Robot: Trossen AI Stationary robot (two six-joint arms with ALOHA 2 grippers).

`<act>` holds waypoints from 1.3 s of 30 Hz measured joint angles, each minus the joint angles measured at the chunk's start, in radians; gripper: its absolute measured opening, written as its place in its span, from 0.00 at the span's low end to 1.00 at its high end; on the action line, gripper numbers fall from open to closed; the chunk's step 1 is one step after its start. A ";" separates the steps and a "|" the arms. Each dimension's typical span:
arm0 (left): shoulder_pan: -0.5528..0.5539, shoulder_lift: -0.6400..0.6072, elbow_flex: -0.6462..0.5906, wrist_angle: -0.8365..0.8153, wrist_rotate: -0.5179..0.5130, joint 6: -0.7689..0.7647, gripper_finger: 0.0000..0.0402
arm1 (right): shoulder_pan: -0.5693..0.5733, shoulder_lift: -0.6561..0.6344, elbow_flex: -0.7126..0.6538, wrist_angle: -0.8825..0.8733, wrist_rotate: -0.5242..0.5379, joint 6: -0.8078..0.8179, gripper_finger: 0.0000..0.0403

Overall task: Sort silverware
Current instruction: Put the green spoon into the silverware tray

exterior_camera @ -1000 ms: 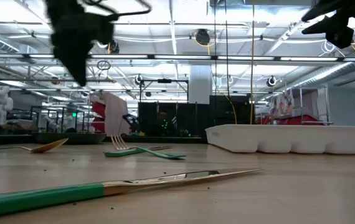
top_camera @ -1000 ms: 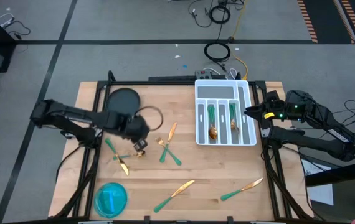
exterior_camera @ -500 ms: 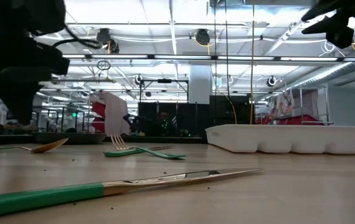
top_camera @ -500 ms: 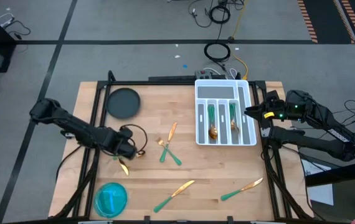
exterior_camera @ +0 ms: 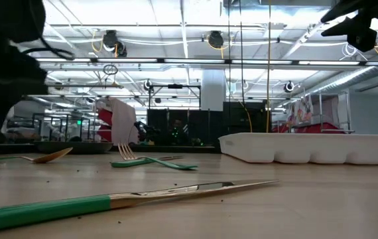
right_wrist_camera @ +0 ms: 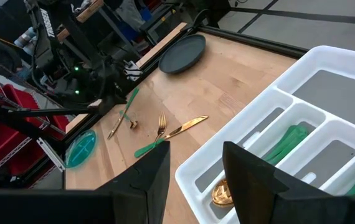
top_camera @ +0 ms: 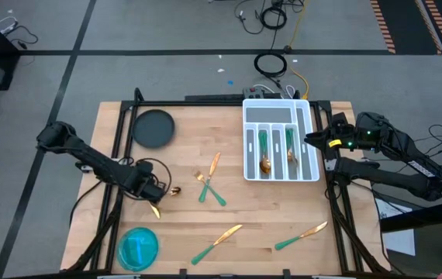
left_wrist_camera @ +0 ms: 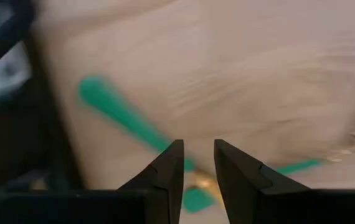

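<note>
My tabletop is pale wood, matt with visible grain. The silverware on it has shiny gold metal heads and smooth green plastic-looking handles. The tray is glossy white plastic, the bowl translucent blue plastic, and the round plate matt dark grey.

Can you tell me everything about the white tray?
The white tray looks like plastic, a rectangle split into long slots with one short slot across its far end. It lies flat at the table's far right. Green-handled gold silverware lies in two middle slots. The right pincer hovers at its right edge.
</note>
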 joint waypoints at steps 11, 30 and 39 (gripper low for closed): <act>0.007 0.023 -0.005 0.215 -0.092 0.480 0.24 | 0.000 0.000 0.000 -0.002 0.006 -0.015 0.35; 0.006 0.024 -0.018 0.324 -0.032 0.786 0.24 | 0.000 0.000 0.000 -0.003 0.001 -0.039 0.35; 0.010 0.024 -0.012 0.386 0.033 0.909 0.24 | 0.000 0.000 0.000 -0.009 -0.001 -0.064 0.35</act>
